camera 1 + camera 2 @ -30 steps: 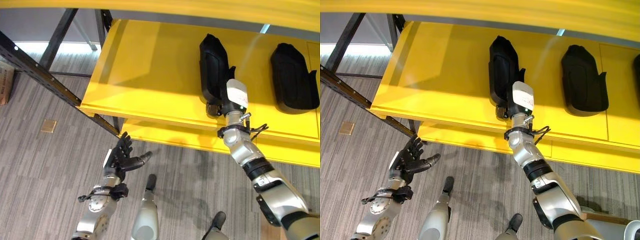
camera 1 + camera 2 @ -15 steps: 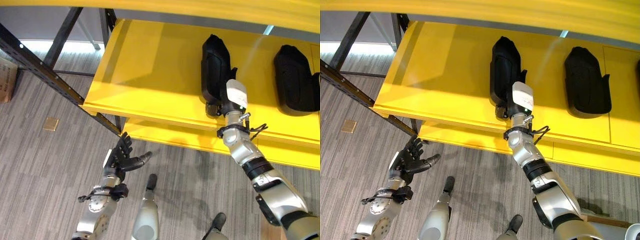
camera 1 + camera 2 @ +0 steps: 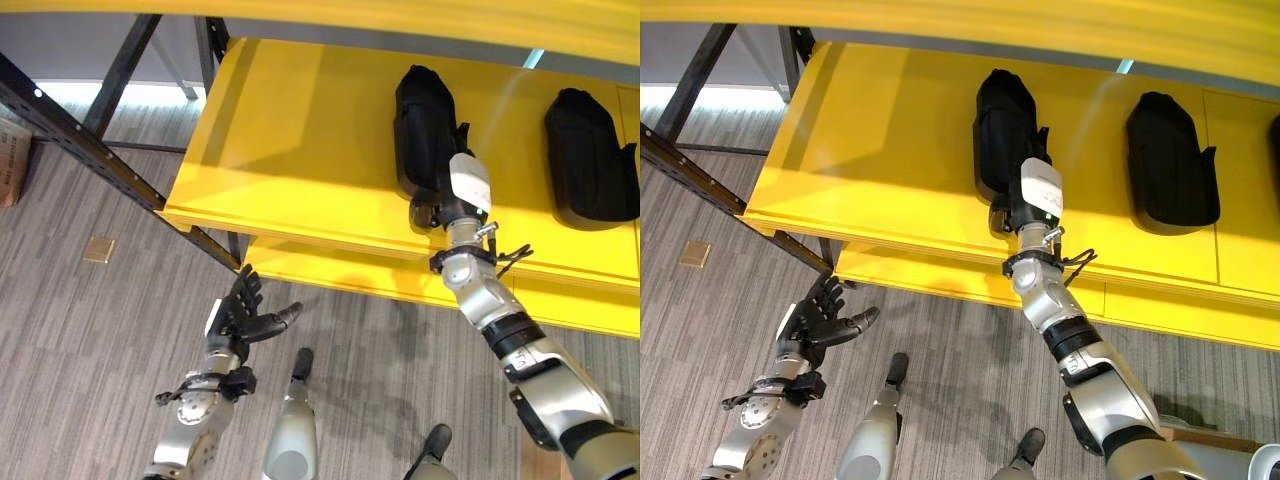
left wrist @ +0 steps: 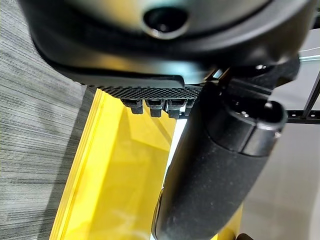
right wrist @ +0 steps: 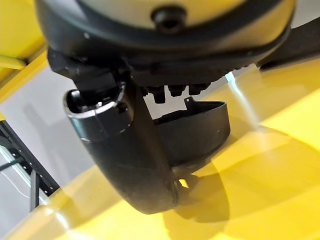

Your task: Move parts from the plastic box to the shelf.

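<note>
- Your right hand (image 3: 440,205) sits at the near end of the black part (image 3: 425,125) on the yellow shelf (image 3: 290,150); use that shelf as your landmark.
- The part lies flat on the shelf board, back from the front lip, toward the shelf's right half.
- Its long axis runs front to back across the shelf, roughly in line with your right forearm.
- So the part lies straight ahead of the right hand, farther into the shelf; the hand is at the end nearest the shelf's front edge.
- Right hand state: you can't tell. In the right wrist view the thumb (image 5: 125,150) lies alongside the part (image 5: 200,130), but the fingers are tucked behind it.
- A second black part (image 3: 590,155) lies on the same shelf, well apart to the right, same front-to-back lie.
- Your left hand (image 3: 245,315) hangs below the shelf's front edge, over the grey floor (image 3: 80,340), fingers loosely spread, holding nothing.
- The right hand is clearly the nearer one; the left is well away from both parts.
- Judgement: the part looks placed, so your coming move is probably getting the right hand fully open and moving it clear of the part.
- Risk: moving off before the fingers are clear could drag or twist the part.
</note>
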### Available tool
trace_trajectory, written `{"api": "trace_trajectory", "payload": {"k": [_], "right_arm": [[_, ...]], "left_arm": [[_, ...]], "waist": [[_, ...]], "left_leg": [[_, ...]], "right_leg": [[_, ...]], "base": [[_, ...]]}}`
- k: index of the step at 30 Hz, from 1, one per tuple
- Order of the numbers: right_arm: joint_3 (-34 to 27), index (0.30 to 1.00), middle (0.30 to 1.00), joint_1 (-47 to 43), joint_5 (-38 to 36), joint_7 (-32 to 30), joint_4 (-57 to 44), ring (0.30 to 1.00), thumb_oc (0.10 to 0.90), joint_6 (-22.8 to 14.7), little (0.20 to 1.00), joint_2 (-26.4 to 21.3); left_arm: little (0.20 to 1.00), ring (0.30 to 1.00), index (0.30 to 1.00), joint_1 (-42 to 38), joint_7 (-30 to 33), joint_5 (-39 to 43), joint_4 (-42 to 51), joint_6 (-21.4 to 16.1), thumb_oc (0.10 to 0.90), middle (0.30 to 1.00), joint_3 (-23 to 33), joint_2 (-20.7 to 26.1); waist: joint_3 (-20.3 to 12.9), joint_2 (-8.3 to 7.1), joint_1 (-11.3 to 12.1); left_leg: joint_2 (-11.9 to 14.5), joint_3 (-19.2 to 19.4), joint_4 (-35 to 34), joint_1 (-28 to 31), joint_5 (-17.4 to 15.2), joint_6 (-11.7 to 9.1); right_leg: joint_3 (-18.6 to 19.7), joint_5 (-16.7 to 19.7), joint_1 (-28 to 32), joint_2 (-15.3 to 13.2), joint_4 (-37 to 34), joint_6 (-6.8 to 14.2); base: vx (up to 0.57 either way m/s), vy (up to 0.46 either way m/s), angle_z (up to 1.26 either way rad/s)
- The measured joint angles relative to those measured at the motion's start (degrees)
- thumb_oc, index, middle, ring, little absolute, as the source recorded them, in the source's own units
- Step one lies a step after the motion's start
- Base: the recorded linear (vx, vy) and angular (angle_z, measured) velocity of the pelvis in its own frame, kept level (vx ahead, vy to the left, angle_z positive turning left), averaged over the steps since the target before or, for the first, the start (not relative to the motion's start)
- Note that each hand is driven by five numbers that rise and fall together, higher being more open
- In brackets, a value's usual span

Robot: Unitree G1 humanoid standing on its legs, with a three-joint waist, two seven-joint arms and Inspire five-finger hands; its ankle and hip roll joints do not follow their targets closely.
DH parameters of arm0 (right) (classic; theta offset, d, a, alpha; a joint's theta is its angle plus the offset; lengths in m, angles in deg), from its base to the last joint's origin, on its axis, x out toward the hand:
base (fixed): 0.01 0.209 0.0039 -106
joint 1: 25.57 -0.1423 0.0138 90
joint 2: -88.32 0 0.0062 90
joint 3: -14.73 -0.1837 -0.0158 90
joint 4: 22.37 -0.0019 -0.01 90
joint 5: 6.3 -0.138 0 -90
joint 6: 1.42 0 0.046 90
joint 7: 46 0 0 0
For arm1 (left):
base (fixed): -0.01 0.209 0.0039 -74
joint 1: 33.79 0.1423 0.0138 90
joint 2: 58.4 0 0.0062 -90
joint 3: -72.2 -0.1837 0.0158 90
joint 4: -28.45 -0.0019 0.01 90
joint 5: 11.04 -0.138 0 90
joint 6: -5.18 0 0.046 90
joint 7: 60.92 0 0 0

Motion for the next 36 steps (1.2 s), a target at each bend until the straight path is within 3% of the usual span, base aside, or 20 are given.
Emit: {"api": "trace_trajectory", "payload": {"k": [11,23,27,36], "right_arm": [[-0.3,1.0,1.0,2.3,0.0,0.0,-14.4,1.0,0.9,-2.7,1.0,0.0],[-0.5,1.0,1.0,6.5,-0.2,0.1,-21.1,1.0,0.9,-4.0,1.0,0.7],[-1.5,1.0,1.0,9.2,-3.5,0.3,-23.7,1.0,0.9,-6.2,1.0,1.2],[-4.2,1.0,1.0,15.3,-14.7,0.6,-25.3,1.0,0.9,-8.1,1.0,1.6]], "left_arm": [[1.0,1.0,1.0,0.1,1.1,-0.1,0.0,0.0,0.9,1.0,0.3,-0.8],[1.0,1.0,1.0,0.5,1.3,-0.1,0.0,0.0,0.9,1.0,0.4,-1.1],[1.0,1.0,1.0,0.4,2.4,-0.2,0.1,0.1,0.9,1.0,0.4,-1.3],[1.0,1.0,1.0,1.7,2.4,-0.2,0.1,0.2,0.9,1.0,0.5,-1.3]], "waist": [[0.2,-0.68,-0.3],[0.4,-1.09,-1.5],[0.4,-1.39,-2.8],[0.4,-1.81,-3.5]], "left_leg": [[0.2,0.6,0.0,0.2,0.0,0.0],[0.3,1.4,-0.1,0.9,-0.1,0.2],[0.5,1.8,-0.1,1.2,-0.2,0.2],[0.7,2.8,-0.2,2.0,-0.2,0.3]], "right_leg": [[0.7,0.2,-0.3,0.0,0.0,0.1],[1.6,0.3,-0.3,-0.1,0.0,0.0],[2.2,0.5,-0.4,-0.1,0.0,-0.1],[3.4,0.6,-0.7,-0.1,0.0,-0.3]], "base": [[0.0,-0.001,-0.02],[0.0,-0.002,-0.02],[0.0,-0.008,-0.05],[0.0,-0.012,-0.06]]}}
